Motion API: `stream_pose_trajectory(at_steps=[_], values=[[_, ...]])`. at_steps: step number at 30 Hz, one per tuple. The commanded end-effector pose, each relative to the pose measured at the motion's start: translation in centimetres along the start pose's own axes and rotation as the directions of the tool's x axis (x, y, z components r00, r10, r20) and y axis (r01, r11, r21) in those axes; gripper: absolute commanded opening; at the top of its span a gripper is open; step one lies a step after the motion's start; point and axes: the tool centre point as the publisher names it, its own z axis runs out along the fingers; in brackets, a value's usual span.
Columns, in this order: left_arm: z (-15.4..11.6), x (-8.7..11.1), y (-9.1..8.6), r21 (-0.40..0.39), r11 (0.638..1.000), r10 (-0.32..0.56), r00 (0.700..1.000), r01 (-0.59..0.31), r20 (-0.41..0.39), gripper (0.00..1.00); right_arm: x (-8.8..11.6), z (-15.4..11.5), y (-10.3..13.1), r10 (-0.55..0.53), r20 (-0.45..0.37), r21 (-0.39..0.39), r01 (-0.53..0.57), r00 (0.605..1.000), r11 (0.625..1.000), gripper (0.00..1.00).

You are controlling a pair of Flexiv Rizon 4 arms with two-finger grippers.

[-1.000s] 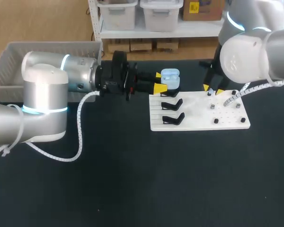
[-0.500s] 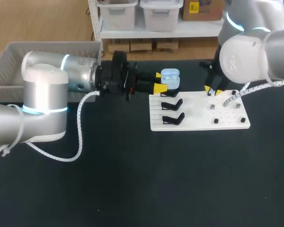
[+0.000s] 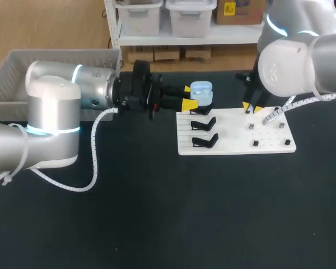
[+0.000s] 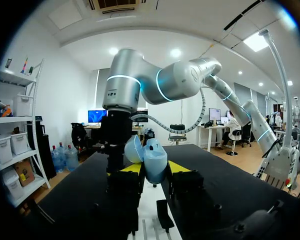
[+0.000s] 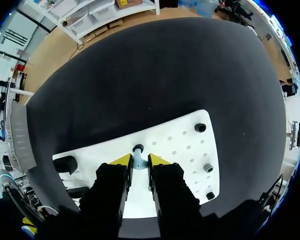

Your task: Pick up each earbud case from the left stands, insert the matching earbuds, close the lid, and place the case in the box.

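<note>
**Left gripper held the open earbud case while the right gripper pinched an earbud on the board**

At the far left, a grey slatted plastic box (image 3: 56, 53) sat on the black table (image 3: 157, 213). Just right of it, the silver left arm (image 3: 73, 89) lay level above the table, stretched straight toward the middle. Its wrist was horizontal and its fingers pointed right.

The left gripper (image 3: 188, 96) was clamped on a pale blue, rounded plastic earbud case (image 3: 202, 94), with one yellow tip pressing each side. In the left wrist view the case stood upright between the fingers. Its long axis ran up and down and its open mouth faced upward. The domed lid (image 4: 134, 149) was swung open on its hinge and tipped back to one side.

The case was at the rear left corner of a white rectangular board (image 3: 235, 143). Whether it touched anything beneath it could not be told. Three black angled stands (image 3: 204, 140) stood on the board's left half. Small dark studs (image 3: 256, 143) dotted its right half.

The silver right arm (image 3: 291, 67) came in from the upper right and dropped steeply, with its fingers pointing down at the board's rear right part. The right gripper (image 3: 252, 107) had its fingers drawn nearly together. They were closed from both sides on a small pale blue earbud (image 5: 138, 156), which stood upright on a dark stud of the board.
</note>
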Motion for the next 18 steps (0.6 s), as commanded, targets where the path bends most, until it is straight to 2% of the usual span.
stream_pose_trajectory(at_steps=[1, 10, 15, 18], values=[[0.0, 0.1, -0.2, -0.006, 1.000, 0.003, 1.000, -0.003, 0.002, 0.00, 0.0, 0.0, 0.0, 0.002, 0.000, -0.001, -0.002, 1.000, 1.000, 0.00], [0.0, 0.1, -0.2, -0.006, 1.000, 0.003, 1.000, -0.003, 0.002, 0.00, 0.9, -2.5, 0.1, 0.008, 0.021, -0.006, -0.008, 1.000, 1.000, 0.00], [0.0, 0.1, -0.2, -0.006, 1.000, 0.003, 1.000, -0.003, 0.002, 0.00, 1.6, -5.6, 0.1, 0.006, 0.061, -0.012, -0.005, 0.998, 1.000, 0.00], [0.0, 0.1, -0.2, -0.006, 1.000, 0.003, 1.000, -0.003, 0.002, 0.00, 2.6, -8.1, 0.3, -0.034, 0.065, -0.006, 0.035, 0.997, 0.999, 0.00]])
